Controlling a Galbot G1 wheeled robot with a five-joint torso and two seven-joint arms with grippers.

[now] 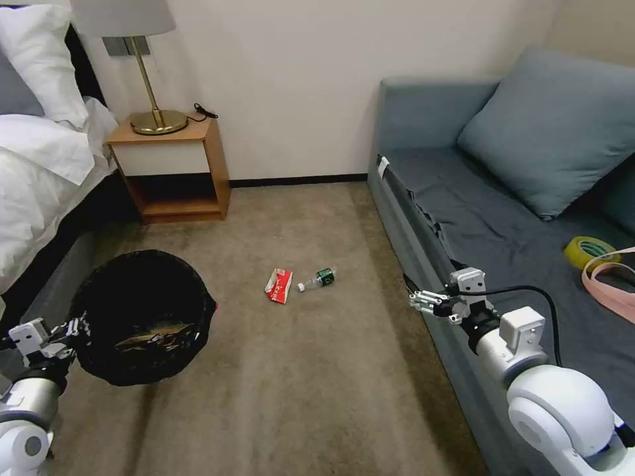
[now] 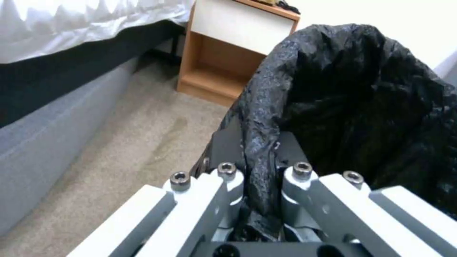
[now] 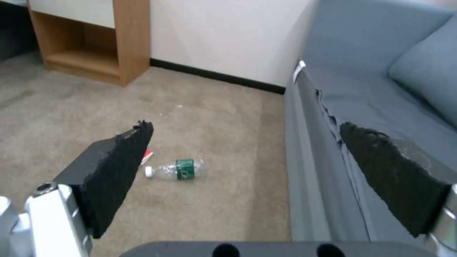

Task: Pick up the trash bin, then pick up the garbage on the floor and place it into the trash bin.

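Note:
The trash bin (image 1: 142,317), lined with a crinkly black bag, is at the left beside the bed. My left gripper (image 1: 71,328) is shut on its near rim; the left wrist view shows the bag's rim (image 2: 266,107) pinched in the left gripper (image 2: 258,148). Some gold-brown garbage (image 1: 155,334) lies inside the bin. On the carpet in the middle lie a red-and-white packet (image 1: 279,285) and a small clear bottle (image 1: 319,277) with a green label. My right gripper (image 1: 423,303) hangs open beside the sofa front, above and to the right of the bottle (image 3: 176,169).
A wooden nightstand (image 1: 175,165) with a brass lamp (image 1: 155,99) stands at the back left, next to the bed (image 1: 40,172). A grey-blue sofa (image 1: 503,218) runs along the right, with a yellow tape roll (image 1: 589,251) and a pink strap (image 1: 612,287) on it.

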